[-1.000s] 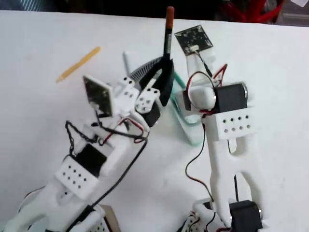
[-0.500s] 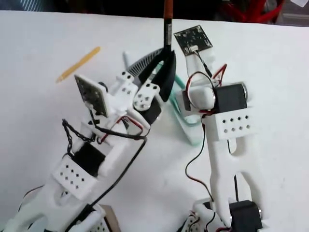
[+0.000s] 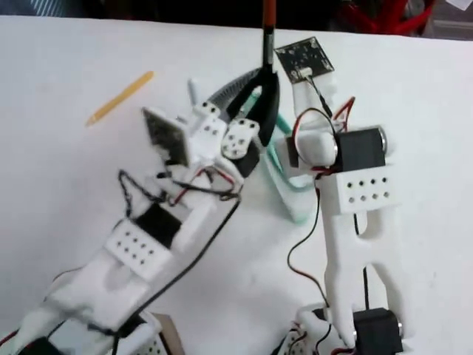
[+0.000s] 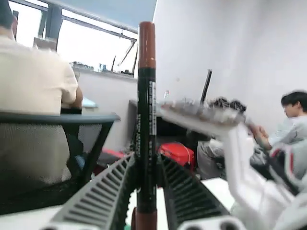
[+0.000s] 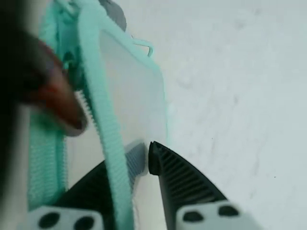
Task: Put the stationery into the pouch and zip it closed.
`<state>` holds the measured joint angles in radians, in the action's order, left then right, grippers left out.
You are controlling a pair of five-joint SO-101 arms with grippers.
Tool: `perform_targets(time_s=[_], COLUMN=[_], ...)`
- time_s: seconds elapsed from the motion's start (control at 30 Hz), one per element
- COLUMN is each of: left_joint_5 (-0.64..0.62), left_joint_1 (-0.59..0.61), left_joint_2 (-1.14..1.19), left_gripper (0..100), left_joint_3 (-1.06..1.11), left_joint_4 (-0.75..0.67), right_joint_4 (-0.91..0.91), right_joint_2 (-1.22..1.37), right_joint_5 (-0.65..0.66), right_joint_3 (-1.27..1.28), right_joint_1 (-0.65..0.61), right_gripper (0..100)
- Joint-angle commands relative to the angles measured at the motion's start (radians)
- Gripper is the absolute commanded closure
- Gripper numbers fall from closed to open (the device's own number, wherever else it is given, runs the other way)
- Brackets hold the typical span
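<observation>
The left gripper (image 3: 260,100) is shut tight on a marker (image 3: 268,33). The marker stands straight up at the top middle of the high view, with its brown cap on top. The green pouch (image 3: 290,194) lies on the white table (image 3: 414,111) in the middle of that view, between the two arms. The left gripper and the right arm cover a lot of it. The right gripper (image 5: 144,160) is closed on the edge of the pouch, pinching the see-through side next to the zip. In the right wrist view, a blurry brown end of the marker sits right by the zip edge. A yellow pen (image 3: 120,97) lies at the upper left, well apart from the pouch. A thin white stick (image 3: 192,92) lies just beside the left gripper.
</observation>
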<state>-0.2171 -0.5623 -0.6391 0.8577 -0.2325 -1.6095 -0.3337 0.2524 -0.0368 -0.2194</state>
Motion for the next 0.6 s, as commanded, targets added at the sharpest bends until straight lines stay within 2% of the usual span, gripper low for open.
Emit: perform_targets(time_s=[0.0,0.23,0.33,0.47,0.57], left_joint_5=[0.008,0.006,0.009,0.002,-0.058], left_joint_1=[0.007,0.001,0.001,-0.001,-0.005], left_joint_2=[0.064,0.076,0.076,0.073,0.024], left_gripper=[98,97,95,85,81], left_joint_3=[0.002,0.006,0.02,0.008,-0.023], left_joint_4=[-0.054,-0.052,-0.006,0.135,0.327], right_joint_4=[0.005,0.068,0.084,0.094,0.094], right_joint_2=[-0.018,-0.018,-0.018,-0.008,-0.016], right_joint_5=[0.017,0.017,0.017,0.018,0.038], right_joint_3=[0.032,0.086,0.083,0.081,0.081], right_joint_1=[0.013,0.015,0.059,0.104,0.108], right_gripper=[98.0,98.0,98.0,98.0,98.0])
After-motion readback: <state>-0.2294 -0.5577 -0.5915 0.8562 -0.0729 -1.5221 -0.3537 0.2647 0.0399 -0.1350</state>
